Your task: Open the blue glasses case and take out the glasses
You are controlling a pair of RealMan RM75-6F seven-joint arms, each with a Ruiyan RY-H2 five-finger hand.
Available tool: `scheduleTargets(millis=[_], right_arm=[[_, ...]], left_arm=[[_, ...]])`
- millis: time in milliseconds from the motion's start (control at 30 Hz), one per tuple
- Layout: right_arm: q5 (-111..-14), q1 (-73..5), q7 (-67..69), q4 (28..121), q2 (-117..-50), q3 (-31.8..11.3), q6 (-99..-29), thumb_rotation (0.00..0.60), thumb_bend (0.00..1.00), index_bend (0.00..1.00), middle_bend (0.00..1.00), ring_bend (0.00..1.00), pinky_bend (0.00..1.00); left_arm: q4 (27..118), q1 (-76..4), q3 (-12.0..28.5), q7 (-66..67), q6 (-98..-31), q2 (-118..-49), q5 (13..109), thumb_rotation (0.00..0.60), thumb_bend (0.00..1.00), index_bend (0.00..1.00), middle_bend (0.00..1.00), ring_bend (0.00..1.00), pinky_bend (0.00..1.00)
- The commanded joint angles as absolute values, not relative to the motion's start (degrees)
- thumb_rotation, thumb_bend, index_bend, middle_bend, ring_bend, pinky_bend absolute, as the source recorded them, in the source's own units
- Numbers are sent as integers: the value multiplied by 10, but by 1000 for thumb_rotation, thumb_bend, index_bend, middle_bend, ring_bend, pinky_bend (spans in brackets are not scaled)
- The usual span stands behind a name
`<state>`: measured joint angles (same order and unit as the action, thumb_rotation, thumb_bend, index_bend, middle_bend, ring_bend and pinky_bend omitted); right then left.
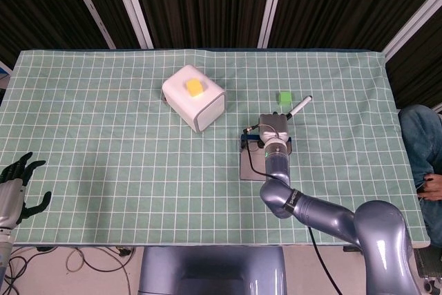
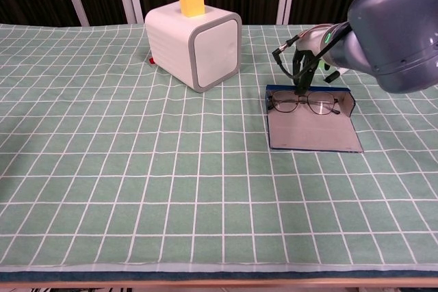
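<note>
The blue glasses case lies open and flat on the green checked cloth, right of centre. The thin-rimmed glasses rest in its far half. My right hand hangs just above them, fingers pointing down, one fingertip at the bridge of the glasses. Whether it pinches the frame does not show. In the head view my right hand and forearm cover the glasses; only the case shows beside the wrist. My left hand is over the table's near left corner, fingers spread, holding nothing.
A white box with a yellow block on top stands at the back, left of the case. A green block and a pen lie just beyond the case. A person's leg shows at the right edge.
</note>
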<state>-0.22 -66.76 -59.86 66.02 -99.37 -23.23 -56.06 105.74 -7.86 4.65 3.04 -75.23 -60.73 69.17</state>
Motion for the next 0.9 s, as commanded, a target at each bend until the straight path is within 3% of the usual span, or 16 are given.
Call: scheduleTargets(millis=[33,900], right_arm=[[-1,-668,-600,662,-993,-233,-562,600,396,479,445,189,212],[-6,-666,-600,661,-996,-234,-561,600,399,505,455,199,212]], left_arm=[[1058,-79,47,31,-752,-607,690,600,377,181,0,0,0],[990,-66,34,4,-821,-641,803,600,380,160,0,0,0]])
